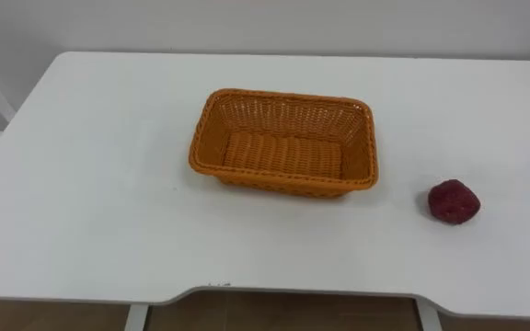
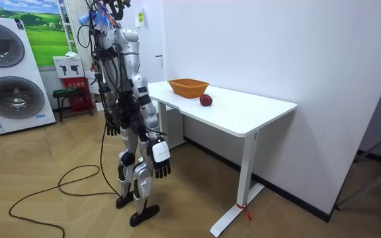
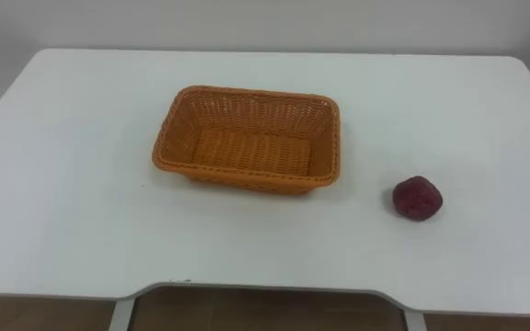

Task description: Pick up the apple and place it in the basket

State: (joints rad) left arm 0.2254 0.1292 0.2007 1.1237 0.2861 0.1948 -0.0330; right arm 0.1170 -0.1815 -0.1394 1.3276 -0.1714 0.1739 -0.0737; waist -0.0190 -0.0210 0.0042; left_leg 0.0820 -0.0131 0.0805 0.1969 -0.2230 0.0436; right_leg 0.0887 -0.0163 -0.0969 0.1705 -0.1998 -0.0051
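A dark red apple (image 1: 454, 201) (image 3: 418, 198) lies on the white table (image 1: 90, 184), to the right of an empty orange wicker basket (image 1: 283, 97) (image 3: 247, 93) and a short gap away from it. In the room view I stand at the table's long edge, facing it, with the apple (image 2: 206, 100) and basket (image 2: 188, 86) on top. Both arms hang down at my sides. My right hand (image 2: 161, 162) hangs at thigh height with relaxed fingers and holds nothing. The left hand (image 2: 111, 127) hangs behind my body, also relaxed and empty.
The table (image 2: 243, 112) stands against a white wall. The table's front edge (image 1: 293, 292) has a shallow cut-out in its middle. Two washing machines (image 2: 12, 73) and a small red stand (image 2: 75, 89) sit behind me at the room view's left.
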